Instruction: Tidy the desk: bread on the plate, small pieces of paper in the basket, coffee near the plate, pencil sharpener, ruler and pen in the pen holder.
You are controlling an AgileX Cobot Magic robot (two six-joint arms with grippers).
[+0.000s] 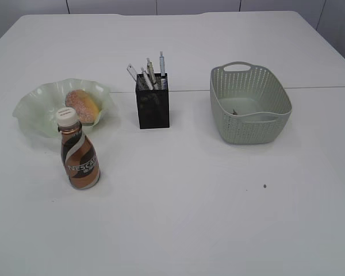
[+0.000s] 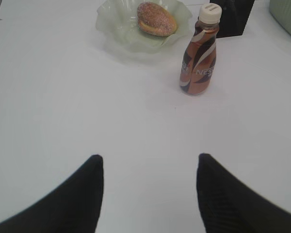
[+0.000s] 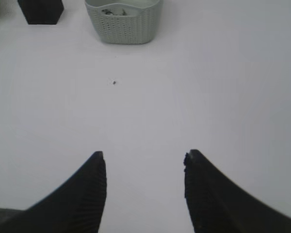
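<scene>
While both grippers, left [image 2: 150, 167] and right [image 3: 145, 162], hover with jaws apart and empty over bare table [image 1: 218, 218], the bread [image 1: 82, 106] lies in the plate [image 1: 37, 109], the coffee [image 1: 79, 150] just beside its rim; pen holder [image 1: 153, 106] and basket [image 1: 250, 103] stand well apart.

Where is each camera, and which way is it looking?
Exterior view: in front, raised, looking down at the plate, bottle, pen holder and basket; no robot parts show.
Left wrist view: low, facing the bread; the open left gripper shows.
Right wrist view: low, facing the basket; the open right gripper shows.
All three views share the basket and pen holder.
</scene>
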